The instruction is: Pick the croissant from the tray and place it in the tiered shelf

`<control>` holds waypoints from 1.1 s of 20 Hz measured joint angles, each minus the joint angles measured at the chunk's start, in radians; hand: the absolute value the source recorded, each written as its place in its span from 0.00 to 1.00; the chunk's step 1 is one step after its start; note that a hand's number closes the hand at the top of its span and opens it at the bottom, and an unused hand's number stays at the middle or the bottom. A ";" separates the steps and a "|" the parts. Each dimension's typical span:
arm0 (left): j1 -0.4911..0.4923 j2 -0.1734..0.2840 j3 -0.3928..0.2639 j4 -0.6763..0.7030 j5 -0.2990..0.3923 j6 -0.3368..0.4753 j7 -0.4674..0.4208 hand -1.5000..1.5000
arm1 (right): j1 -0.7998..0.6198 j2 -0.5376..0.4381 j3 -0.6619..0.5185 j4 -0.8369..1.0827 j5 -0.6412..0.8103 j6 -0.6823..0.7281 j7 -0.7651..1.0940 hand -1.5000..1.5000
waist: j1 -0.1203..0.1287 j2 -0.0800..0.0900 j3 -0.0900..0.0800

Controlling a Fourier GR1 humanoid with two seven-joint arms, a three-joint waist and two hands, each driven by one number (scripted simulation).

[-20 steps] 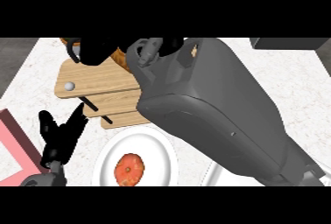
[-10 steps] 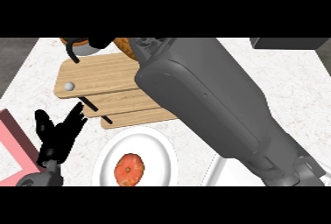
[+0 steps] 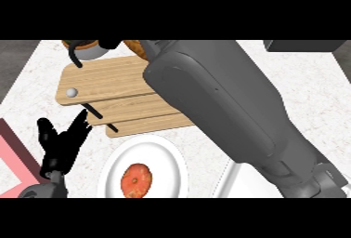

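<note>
The croissant (image 3: 136, 47) shows as brown bits at the view's top edge, above the far end of the wooden tiered shelf (image 3: 116, 83). My right hand (image 3: 73, 56) is curled round the croissant and hides most of it; its grey forearm crosses the view from the lower right. The shelf's stepped boards lie left of centre, with a metal knob (image 3: 71, 92) and thin black rods (image 3: 96, 111). My left hand (image 3: 58, 144) rests open at the lower left, fingers up, just off the shelf's near corner. A corner of the pink tray (image 3: 12, 151) shows at the left edge.
A white plate (image 3: 165, 158) holding a round red food item (image 3: 137, 181) sits just in front of the shelf. A white object (image 3: 240, 179) lies partly under my right forearm. A dark object (image 3: 302, 45) stands at the top right on the pale speckled counter.
My right arm has reached farther up and to the left, carrying the croissant over the shelf's far end. The left hand has barely shifted.
</note>
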 measured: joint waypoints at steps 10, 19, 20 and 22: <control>0.006 -0.004 0.001 -0.005 -0.001 -0.004 -0.011 0.50 | 0.048 0.005 -0.084 -0.077 -0.071 -0.251 0.058 0.00 | 0.002 0.000 0.000; 0.000 0.005 0.012 -0.009 0.006 -0.009 0.018 0.50 | 0.029 0.001 -0.181 -0.135 -0.156 -0.436 0.068 0.00 | 0.001 0.000 -0.001; 0.002 0.005 0.010 -0.011 0.005 -0.009 0.019 0.50 | 0.035 -0.007 -0.195 -0.142 -0.147 -0.452 0.066 0.00 | -0.001 0.000 -0.001; 0.001 0.012 0.016 -0.004 0.009 -0.017 0.016 0.50 | 0.034 -0.029 -0.220 -0.155 -0.126 -0.469 0.070 0.00 | -0.004 -0.001 -0.001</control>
